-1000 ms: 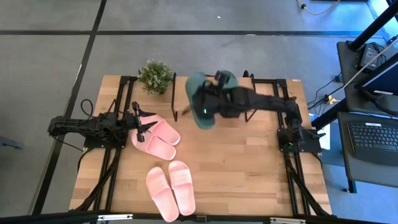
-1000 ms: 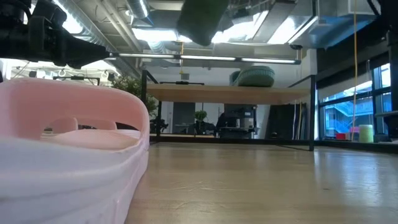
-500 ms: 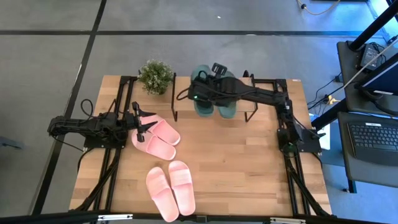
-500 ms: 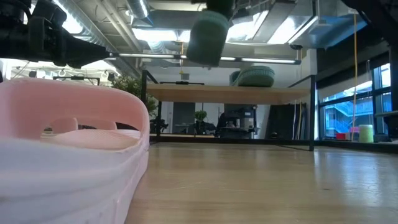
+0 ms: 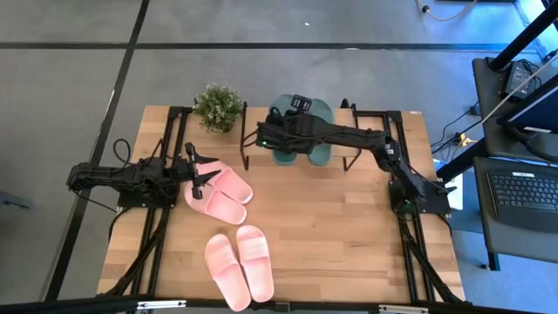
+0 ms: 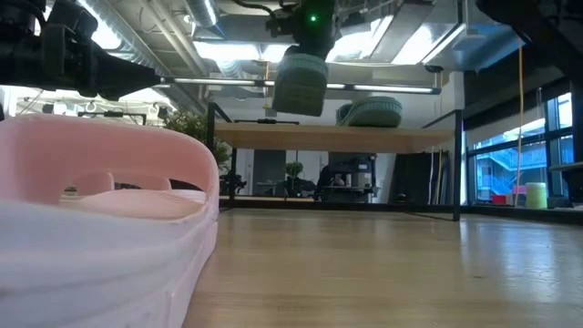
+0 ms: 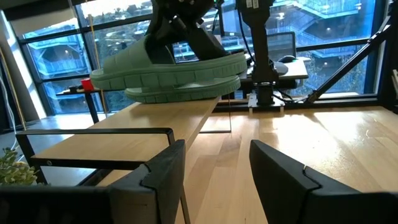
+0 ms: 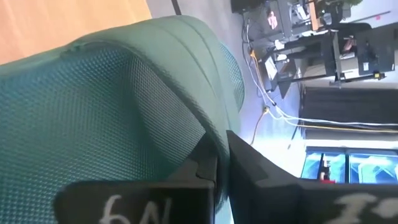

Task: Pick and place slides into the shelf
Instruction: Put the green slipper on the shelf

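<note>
My right gripper [image 5: 286, 129] is shut on a dark green slide [image 5: 283, 155] and holds it over the left part of the shelf [image 5: 344, 153], whose light board [image 6: 364, 137] stands on thin black legs. In the low view this slide [image 6: 301, 84] hangs above the board. The second green slide [image 5: 319, 139] lies on its sole on the shelf, right beside the held one. My left gripper [image 5: 205, 177] is open beside a pink pair [image 5: 222, 196] at the table's left. Another pink pair [image 5: 240, 266] lies near the front edge. My right gripper pinches the green slide's strap [image 8: 205, 140] between its two fingers [image 8: 255, 177], at the strap's edge. It comes at the strap from above [image 7: 180, 22]. The slide [image 7: 168, 62] sits about level, sole down, lifted clear above the shelf board.
A small potted plant [image 5: 218, 106] stands at the far left corner, next to the shelf's left legs. Bare wood stretches across the table's middle and right [image 5: 349, 227]. Black arm frames run along both table sides.
My right gripper carried the green slide down over the shelf's left part. The slide turned from a slant to lie lined up beside the other green slide. My left arm kept still.
</note>
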Motion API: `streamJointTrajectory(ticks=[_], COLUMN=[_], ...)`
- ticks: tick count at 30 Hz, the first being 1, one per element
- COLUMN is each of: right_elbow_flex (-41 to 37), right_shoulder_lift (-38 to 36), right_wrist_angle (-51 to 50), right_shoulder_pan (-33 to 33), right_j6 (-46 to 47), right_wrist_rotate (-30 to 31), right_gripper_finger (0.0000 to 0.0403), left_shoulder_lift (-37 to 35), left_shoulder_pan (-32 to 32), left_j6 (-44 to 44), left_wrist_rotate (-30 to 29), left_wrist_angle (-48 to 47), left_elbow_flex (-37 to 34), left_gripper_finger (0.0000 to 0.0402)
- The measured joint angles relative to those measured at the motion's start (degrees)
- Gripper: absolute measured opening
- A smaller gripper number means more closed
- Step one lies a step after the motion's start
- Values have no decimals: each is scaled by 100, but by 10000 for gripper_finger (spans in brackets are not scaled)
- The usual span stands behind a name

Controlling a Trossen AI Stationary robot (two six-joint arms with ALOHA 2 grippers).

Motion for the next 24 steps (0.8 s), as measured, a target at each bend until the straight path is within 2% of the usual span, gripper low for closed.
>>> streamJointTrajectory(ticks=[13, 24], right_elbow_flex=[2, 2], right_shoulder_lift=[137, 221], right_wrist_angle=[-106, -174], right_shoulder_pan=[-219, -241], right_j6=[170, 321], right_wrist_rotate=[-272, -258], right_gripper_finger=[15, 15], left_shoulder_lift=[0, 0], left_shoulder_pan=[0, 0], left_j6=[-7, -9], left_wrist_rotate=[2, 2], left_wrist_angle=[2, 0], left_elbow_flex=[2, 0], left_gripper_finger=[173, 173])
